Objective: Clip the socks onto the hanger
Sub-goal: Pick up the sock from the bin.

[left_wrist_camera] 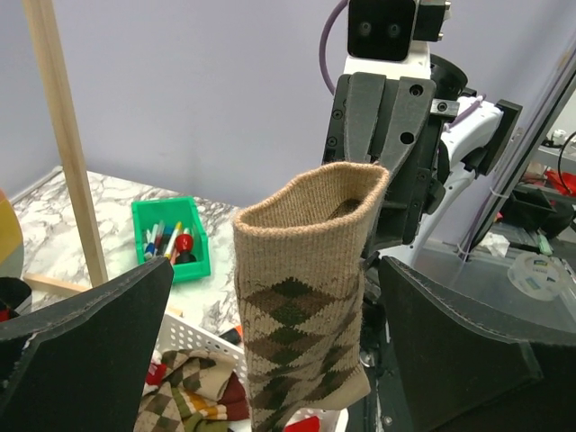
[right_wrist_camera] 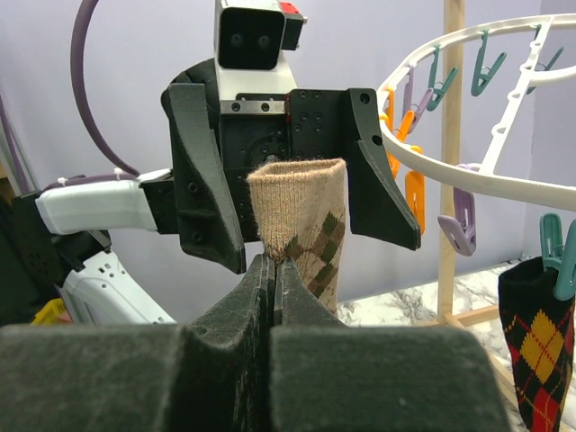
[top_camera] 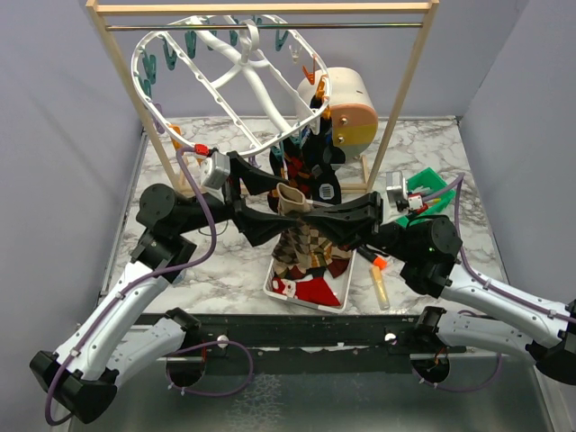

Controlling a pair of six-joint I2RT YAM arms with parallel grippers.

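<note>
A white slotted basket (top_camera: pixel 270 286) sits at 6 o'clock on the marble table (top_camera: pixel 180 270), just in front of the arm bases. It holds a heap of socks (top_camera: pixel 310 274): brown-and-tan argyle ones, with a red one with white accents at the near end. At 3 o'clock a green bin (left_wrist_camera: pixel 171 268) holds coloured markers (left_wrist_camera: pixel 162 236) and a small red ball-like piece.

Above the basket hangs a tan argyle sock (left_wrist_camera: pixel 301 306), cuff up and gaping open, with brown and dark green diamonds down its leg. The right gripper (right_wrist_camera: pixel 273 270) has its fingers pressed together on the right side of the cuff. The left gripper (left_wrist_camera: pixel 276 270) faces it with fingers spread wide, one on each side of the sock. Neither left finger visibly touches it.

The hanger (top_camera: pixel 238 67), a white oval frame with cross ribs and teal, orange and purple clips, hangs tilted from the wooden rack (top_camera: pixel 261 7) at 11 to 12 o'clock. A black sock (right_wrist_camera: pixel 535 351) with red and yellow argyle is clipped to its near rim.
</note>
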